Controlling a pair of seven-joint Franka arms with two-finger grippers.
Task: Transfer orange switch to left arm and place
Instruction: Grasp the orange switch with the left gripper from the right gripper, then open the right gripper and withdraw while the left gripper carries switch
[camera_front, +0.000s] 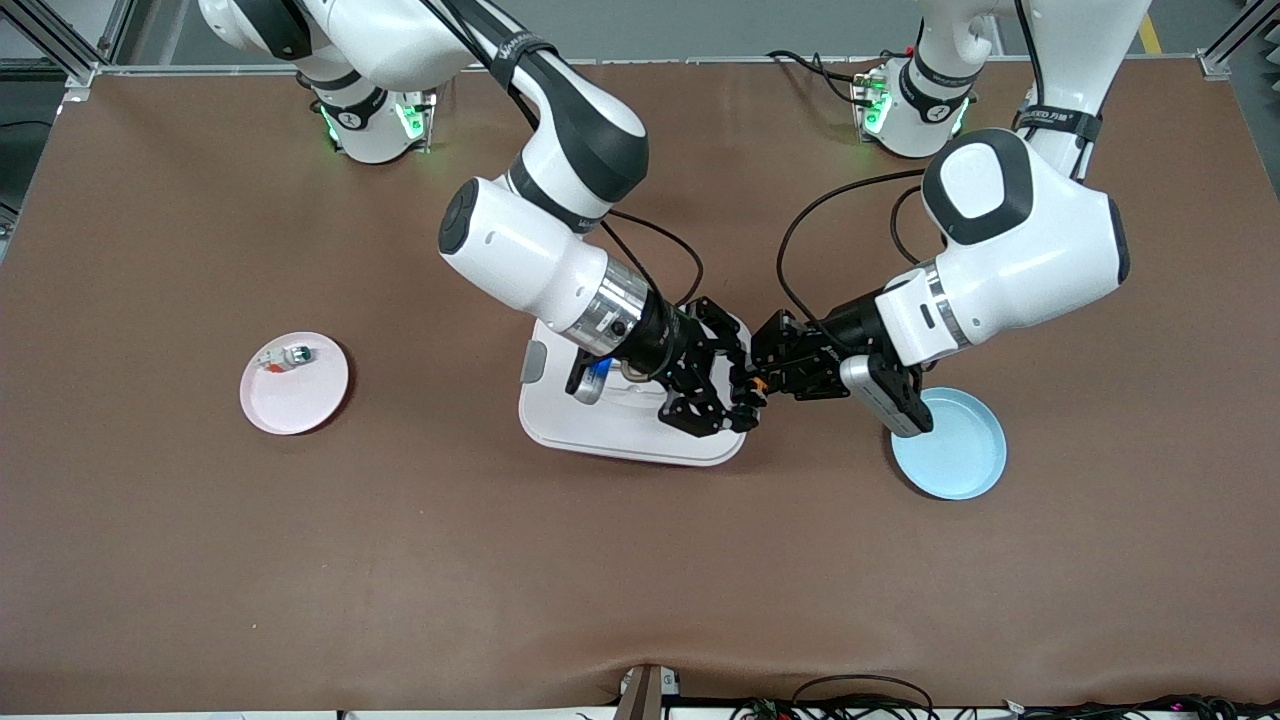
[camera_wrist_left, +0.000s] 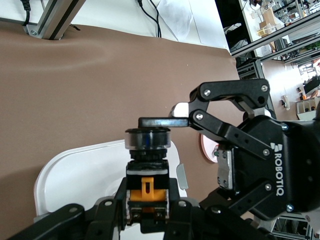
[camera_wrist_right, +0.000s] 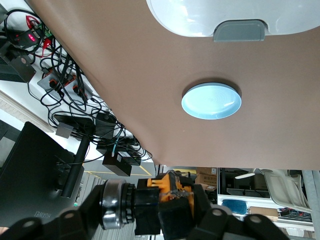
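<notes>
The orange switch (camera_front: 757, 383) hangs in the air between my two grippers, over the edge of the white box (camera_front: 600, 430) at the left arm's end. My left gripper (camera_front: 768, 378) is shut on its black-and-orange body, as the left wrist view (camera_wrist_left: 146, 200) shows. My right gripper (camera_front: 745, 392) is opening around it end to end. One of its fingers (camera_wrist_left: 162, 121) lies flat on the switch's round ringed head (camera_wrist_left: 147, 139). In the right wrist view the switch (camera_wrist_right: 150, 202) lies across my right gripper (camera_wrist_right: 145, 207).
A light-blue plate (camera_front: 960, 460) lies beside the box toward the left arm's end, partly under the left wrist. A pink plate (camera_front: 295, 395) toward the right arm's end holds a small white-and-green part (camera_front: 285, 357). Cables lie near the arm bases.
</notes>
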